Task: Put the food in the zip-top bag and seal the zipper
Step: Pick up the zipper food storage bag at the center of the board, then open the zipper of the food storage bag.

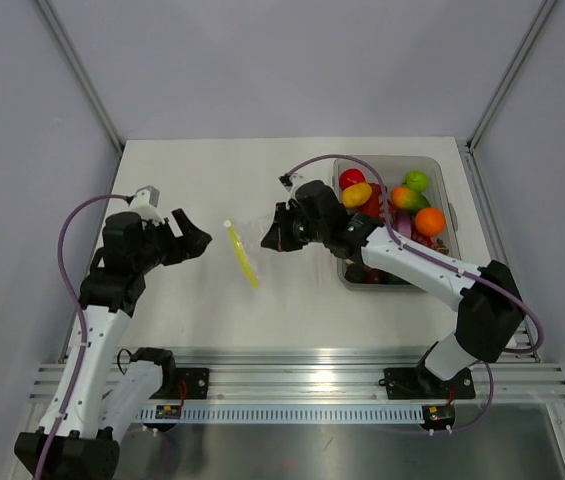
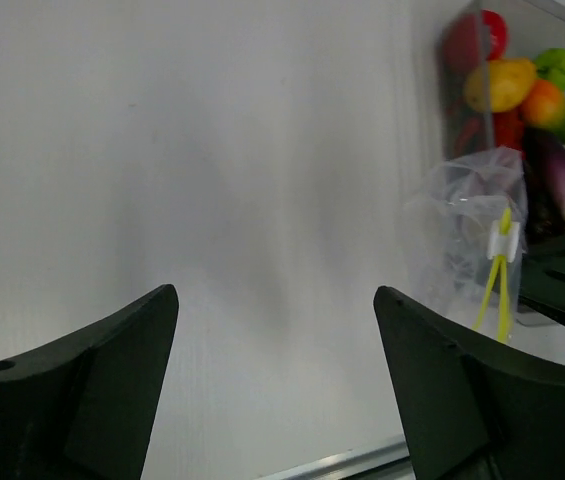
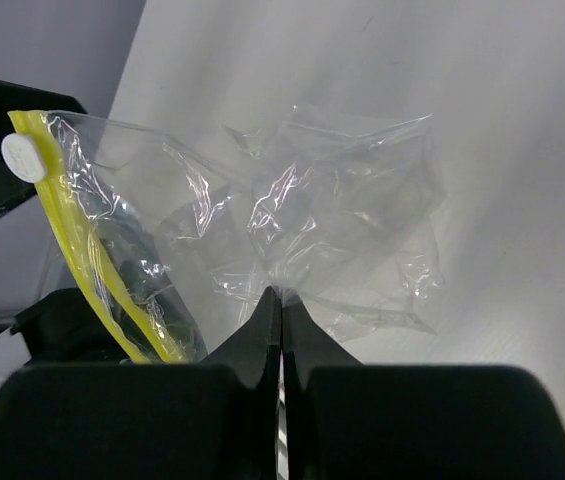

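bench (image 1: 202,180): white, carries the bin and both arms' work area
bin (image 1: 382,160): grey-clear, rectangular, far right of the bench, full of toy food
right arm: reaches left across the bench from its base, forearm passing over the bin's near-right corner, wrist pointing left
left arm: elbow raised, wrist turned right toward the bag
right tool (image 3: 280,300): fingers pressed together, pinching a crumpled fold of the bag
left tool (image 2: 274,295): fingers spread wide, holding nothing, apart from the bag
bag (image 3: 332,220): clear, crinkled, hangs from the right tool between the two tools, left of the bin; can't tell if it touches the bench
food (image 1: 402,200): in the bin; red, yellow, green, orange and purple pieces
zipper (image 3: 92,280): yellow strip on the bag edge facing the left tool, far side from the pinch; its two strips split apart below the slider
slider (image 3: 24,158): white, at one end of the zipper
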{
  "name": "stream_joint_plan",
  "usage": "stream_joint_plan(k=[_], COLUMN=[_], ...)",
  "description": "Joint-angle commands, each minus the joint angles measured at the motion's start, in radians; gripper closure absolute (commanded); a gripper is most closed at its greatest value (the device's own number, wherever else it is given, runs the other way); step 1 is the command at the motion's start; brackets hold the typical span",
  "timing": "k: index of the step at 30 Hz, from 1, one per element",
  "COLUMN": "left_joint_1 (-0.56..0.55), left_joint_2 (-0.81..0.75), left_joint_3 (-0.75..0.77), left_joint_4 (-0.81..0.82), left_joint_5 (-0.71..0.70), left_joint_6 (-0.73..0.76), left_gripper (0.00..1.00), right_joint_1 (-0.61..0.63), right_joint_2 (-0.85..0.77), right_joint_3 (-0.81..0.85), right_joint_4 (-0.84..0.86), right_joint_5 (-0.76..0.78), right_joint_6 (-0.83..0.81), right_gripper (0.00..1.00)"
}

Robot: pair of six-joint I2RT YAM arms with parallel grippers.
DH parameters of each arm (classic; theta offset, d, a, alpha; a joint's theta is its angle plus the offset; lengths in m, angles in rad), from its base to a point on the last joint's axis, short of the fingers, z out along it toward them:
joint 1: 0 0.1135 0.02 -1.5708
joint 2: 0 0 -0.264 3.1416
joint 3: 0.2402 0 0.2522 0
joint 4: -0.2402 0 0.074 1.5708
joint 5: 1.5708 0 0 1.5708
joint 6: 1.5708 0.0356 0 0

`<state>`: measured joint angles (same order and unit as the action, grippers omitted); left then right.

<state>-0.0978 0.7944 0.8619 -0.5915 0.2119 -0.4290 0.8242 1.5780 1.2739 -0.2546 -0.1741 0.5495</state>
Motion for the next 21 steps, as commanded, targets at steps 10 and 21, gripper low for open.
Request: stream_joint_plan(k=[10,21], left_joint_1=[-0.005,-0.005], left_joint_2=[-0.086,-0.132], left_joint_3=[-0.095,-0.159], left_joint_4=[0.269,0.279], left_joint_5=[0.469,0.524], left_joint_6=[-0.045,-0.054], left_gripper=[0.31,0.40], right_joint_1=[-0.077,-0.102], right_joint_2=[-0.016,0.027], right_joint_3=[-0.094,-0.053], right_joint_4=[0.293,0.299], right_joint_5=[-0.369,-0.387], right_joint_6=[0.197,0.256], right_gripper=[1.00,1.00])
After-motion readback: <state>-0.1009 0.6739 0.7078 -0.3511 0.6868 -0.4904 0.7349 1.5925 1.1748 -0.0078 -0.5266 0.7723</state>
